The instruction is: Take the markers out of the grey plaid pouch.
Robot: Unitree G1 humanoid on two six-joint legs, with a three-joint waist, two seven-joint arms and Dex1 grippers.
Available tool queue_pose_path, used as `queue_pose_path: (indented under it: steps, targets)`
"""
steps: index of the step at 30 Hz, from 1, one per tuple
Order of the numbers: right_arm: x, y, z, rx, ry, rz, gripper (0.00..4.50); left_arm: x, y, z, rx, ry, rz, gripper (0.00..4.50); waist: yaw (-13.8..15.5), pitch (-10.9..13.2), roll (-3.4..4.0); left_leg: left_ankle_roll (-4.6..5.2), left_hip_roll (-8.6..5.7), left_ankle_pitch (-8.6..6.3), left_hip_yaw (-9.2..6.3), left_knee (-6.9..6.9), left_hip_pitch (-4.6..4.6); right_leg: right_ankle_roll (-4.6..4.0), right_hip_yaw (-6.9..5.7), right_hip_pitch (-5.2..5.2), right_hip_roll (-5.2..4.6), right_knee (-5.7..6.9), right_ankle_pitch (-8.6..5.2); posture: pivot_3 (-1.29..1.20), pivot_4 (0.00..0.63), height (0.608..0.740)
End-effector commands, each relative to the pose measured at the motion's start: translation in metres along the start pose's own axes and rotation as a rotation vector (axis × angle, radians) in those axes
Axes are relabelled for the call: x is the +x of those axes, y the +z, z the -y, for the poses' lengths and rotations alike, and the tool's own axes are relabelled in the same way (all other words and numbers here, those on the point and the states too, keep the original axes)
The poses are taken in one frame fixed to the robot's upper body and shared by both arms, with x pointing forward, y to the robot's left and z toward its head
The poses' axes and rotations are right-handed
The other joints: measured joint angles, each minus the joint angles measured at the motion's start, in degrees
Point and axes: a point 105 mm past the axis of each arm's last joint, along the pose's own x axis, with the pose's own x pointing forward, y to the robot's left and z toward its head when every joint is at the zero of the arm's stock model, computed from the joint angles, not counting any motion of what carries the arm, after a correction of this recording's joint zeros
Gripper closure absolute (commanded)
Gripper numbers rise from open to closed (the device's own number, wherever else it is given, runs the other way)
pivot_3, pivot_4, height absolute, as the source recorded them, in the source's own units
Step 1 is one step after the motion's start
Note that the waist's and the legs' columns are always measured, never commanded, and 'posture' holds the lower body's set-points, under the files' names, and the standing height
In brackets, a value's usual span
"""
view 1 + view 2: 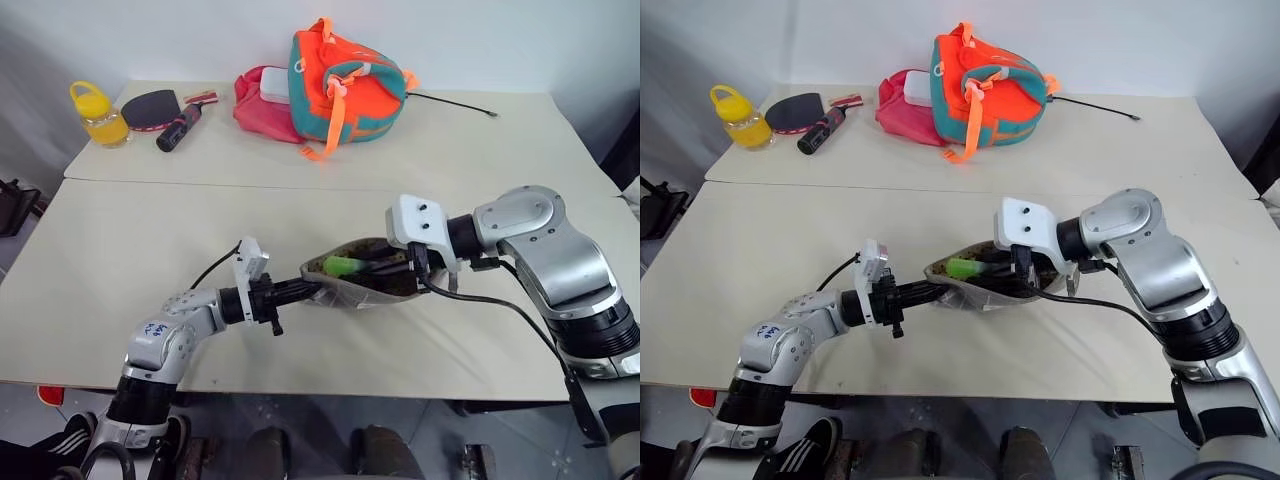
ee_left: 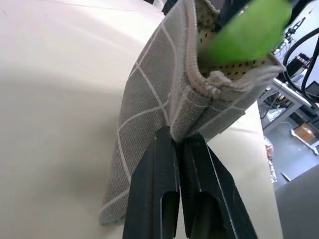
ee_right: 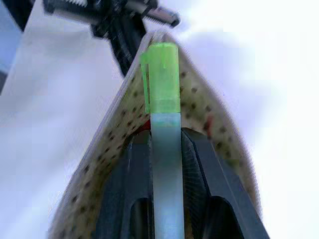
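One green marker (image 1: 345,266), three bags, two tools.

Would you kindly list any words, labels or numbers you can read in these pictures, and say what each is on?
Blue handwriting on the left arm's grey shoulder shell: too small to read.
White patch on the pink pouch: no print can be made out.
Light green marker, grey plaid pouch, orange-teal bag, yellow bottle: no text visible.

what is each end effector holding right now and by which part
Left end effector pinches the grey plaid pouch by its end edge. Right end effector grips the green marker by its pale barrel.
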Motion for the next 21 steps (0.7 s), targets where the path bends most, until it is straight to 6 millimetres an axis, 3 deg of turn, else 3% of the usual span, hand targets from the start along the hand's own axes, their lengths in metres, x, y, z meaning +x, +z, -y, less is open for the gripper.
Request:
queue_pose_path:
  steps: [1,7,10,13,16,21]
  targets:
    - [-0.020,0.034,0.017,-0.032,-0.091,0.140,4.04,-0.001,0.004,0.000,0.049,0.015,-0.012,4.50,0.0,0.0,0.00,0.00,0.00,0.00,0.00,-0.02,0.00,0.01,-0.01,0.00,0.00,0.00,0.00,0.00,0.150,0.740]
    - [-0.065,0.061,0.073,-0.016,-0.424,0.343,4.04,-0.004,-0.006,0.003,0.043,0.012,-0.033,4.50,-0.1,0.0,0.00,0.00,0.01,0.00,0.00,-0.08,0.00,0.01,-0.04,-0.01,0.01,0.04,0.01,0.00,0.150,0.740]
    - [-0.079,0.042,0.087,-0.057,-0.525,0.248,4.04,-0.003,-0.007,0.007,0.033,0.002,-0.028,4.50,0.1,0.0,0.00,0.00,0.00,0.00,0.01,-0.13,0.00,0.03,-0.03,0.00,0.00,0.04,0.02,0.00,0.150,0.740]
    - [-0.082,-0.024,0.097,-0.179,-0.600,-0.126,4.04,-0.002,-0.008,0.008,0.036,-0.002,-0.030,4.50,0.2,0.0,-0.01,0.01,-0.05,0.00,0.01,-0.18,-0.03,0.05,-0.05,0.00,-0.01,-0.01,0.03,0.00,0.150,0.740]
    - [-0.083,-0.074,0.092,-0.198,-0.579,-0.307,4.04,-0.001,-0.007,0.009,0.038,-0.007,-0.029,4.50,0.2,0.0,-0.02,0.02,-0.08,-0.01,0.08,-0.19,-0.04,0.08,-0.07,0.00,-0.01,-0.09,0.04,0.00,0.150,0.740]
    - [-0.078,-0.118,0.077,-0.165,-0.507,-0.412,4.04,-0.002,-0.006,0.008,0.035,-0.005,-0.026,4.50,-0.3,0.2,0.21,0.03,-0.03,0.00,0.23,-0.20,-0.05,0.09,-0.37,-0.04,0.06,-0.10,0.05,0.00,0.150,0.740]
